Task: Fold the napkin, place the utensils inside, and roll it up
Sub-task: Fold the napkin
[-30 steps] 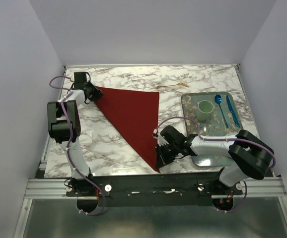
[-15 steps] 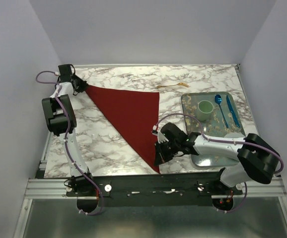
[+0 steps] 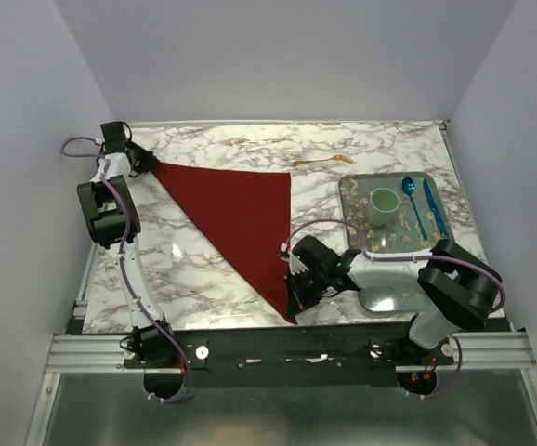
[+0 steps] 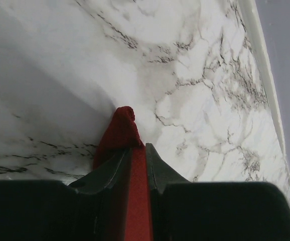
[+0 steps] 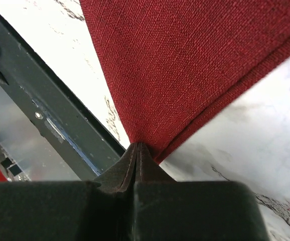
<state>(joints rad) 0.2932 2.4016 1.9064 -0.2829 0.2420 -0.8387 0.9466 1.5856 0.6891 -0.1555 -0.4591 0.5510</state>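
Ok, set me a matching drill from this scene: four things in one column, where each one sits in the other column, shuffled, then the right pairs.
Things:
1. napkin
2. gold utensil
3. blue spoon
4. green cup

Places:
A. lying flat in the tray
B. alone on the bare marble table, near its far edge
C. standing upright in the tray
D. spread as a triangle left of the tray

Pairs: 1-D; 2-B; 3-A; 4-C

No text, label, brand, number or sign can be read in any view.
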